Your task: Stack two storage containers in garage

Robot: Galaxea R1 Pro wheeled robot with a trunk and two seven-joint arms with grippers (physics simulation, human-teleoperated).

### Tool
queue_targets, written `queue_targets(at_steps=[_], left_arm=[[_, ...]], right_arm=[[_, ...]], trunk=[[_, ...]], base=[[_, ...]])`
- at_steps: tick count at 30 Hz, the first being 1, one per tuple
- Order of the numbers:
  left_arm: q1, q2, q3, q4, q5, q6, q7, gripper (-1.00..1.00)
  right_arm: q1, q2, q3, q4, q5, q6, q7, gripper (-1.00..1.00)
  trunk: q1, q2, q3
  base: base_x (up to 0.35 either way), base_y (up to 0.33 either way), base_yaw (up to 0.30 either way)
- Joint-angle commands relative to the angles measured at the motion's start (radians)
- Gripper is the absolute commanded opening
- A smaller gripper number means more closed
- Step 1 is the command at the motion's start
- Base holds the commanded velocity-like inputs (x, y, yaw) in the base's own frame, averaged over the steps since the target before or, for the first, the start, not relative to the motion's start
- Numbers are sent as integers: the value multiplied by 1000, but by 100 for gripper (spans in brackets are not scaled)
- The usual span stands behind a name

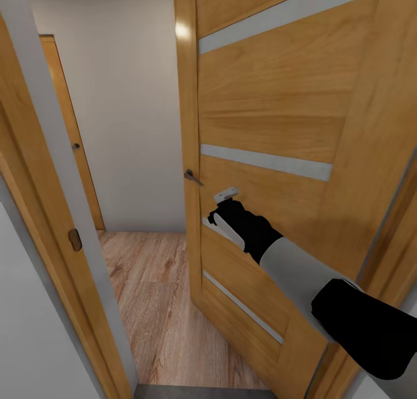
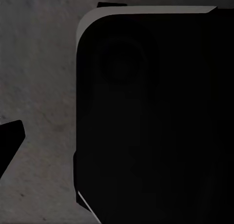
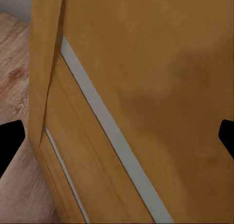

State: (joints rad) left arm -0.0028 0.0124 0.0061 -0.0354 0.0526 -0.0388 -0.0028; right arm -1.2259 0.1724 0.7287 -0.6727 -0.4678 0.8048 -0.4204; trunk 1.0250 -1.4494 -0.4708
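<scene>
**A:** Grey concrete floor (image 2: 39, 87) fills your left wrist view, mottled and matte. A thin strip of it also runs along the near edge of the head view. No bin is visible in any picture, so I cannot tell where the containers are.

**B:** Left gripper?

**A:** One dark fingertip (image 2: 9, 141) pokes in at the frame edge. A big black rounded robot part (image 2: 156, 121) blocks the rest. Cannot tell if your left jaws are apart or together.

**B:** Right gripper?

**A:** Your right gripper (image 1: 227, 211) is in front of the wooden door (image 1: 272, 109), just right of the door handle (image 1: 193, 177). In the right wrist view both fingertips (image 3: 9, 141) sit at opposite frame edges, so the jaws are spread wide, holding nothing. Door face and its pale inset strips (image 3: 112, 136) lie between them.

**B:** Door state?

**A:** Swung ajar, edge away from you. Through the gap on the left: light wood-plank floor (image 1: 156, 295), a plain pale wall (image 1: 121, 109) at the far end, and another wooden door (image 1: 72, 138) far left. Near left is the door frame (image 1: 55, 213) with its latch plate (image 1: 75, 240).
</scene>
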Motion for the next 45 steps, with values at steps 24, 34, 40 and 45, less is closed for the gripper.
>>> queue_targets(at_steps=[24, 34, 40, 45], left_arm=[[0, 0, 0, -1, 4, -3, -2, 100], [0, 0, 0, -1, 4, -3, -3, 100], [0, 0, 0, -1, 4, -3, -3, 100], [0, 0, 0, -1, 4, -3, -3, 100]], right_arm=[[-1, 2, 8, -1, 3, 1, -20, 100], [-1, 2, 8, -1, 6, 1, -25, 100], [-1, 2, 8, -1, 4, 1, -24, 100], [-1, 2, 8, -1, 2, 1, -23, 100]], trunk=[[0, -1, -1], [0, -1, -1], [0, -1, -1], [0, -1, -1]], base=[[173, 0, 0], [210, 0, 0], [7, 0, 0], [0, 0, 0]])
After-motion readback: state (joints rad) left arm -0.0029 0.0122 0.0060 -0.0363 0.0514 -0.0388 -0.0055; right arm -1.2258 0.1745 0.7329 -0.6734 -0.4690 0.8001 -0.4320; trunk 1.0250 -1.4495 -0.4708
